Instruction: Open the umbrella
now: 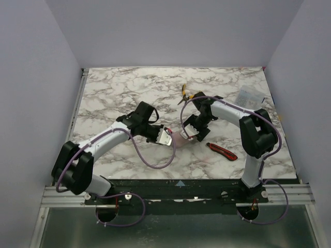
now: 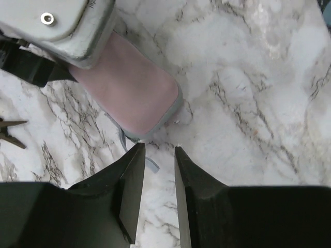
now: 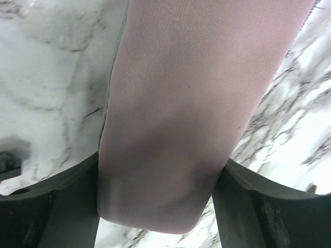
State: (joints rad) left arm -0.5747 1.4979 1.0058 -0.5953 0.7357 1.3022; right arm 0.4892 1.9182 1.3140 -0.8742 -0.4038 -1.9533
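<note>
Pink case [image 3: 196, 93] is clamped by right gripper [image 3: 160, 175]. Left gripper [image 2: 159, 155] is set narrow, empty, just beside grey loop [image 2: 151, 165]. Risk: loop is missed if closed short, or case is dragged.

From where I stand, the case [image 2: 132, 90] lies on the counter [image 1: 129, 88] between the two grippers. The right gripper [image 3: 161, 160] has it between its fingers, one finger against each long side, and the case runs out ahead of the tips. The left gripper [image 2: 159, 147] stands just short of the case's other end, its fingers a little apart. A strap [image 2: 152, 164] from that end lies on the counter under the gap between them. The knife [image 1: 222, 151] lies near the right gripper, off to its right and closer to the arm bases. A small tool [image 1: 183, 94] lies beyond the right gripper, toward the back of the counter. A box [image 1: 250, 95] sits well apart, far right at the back.
</note>
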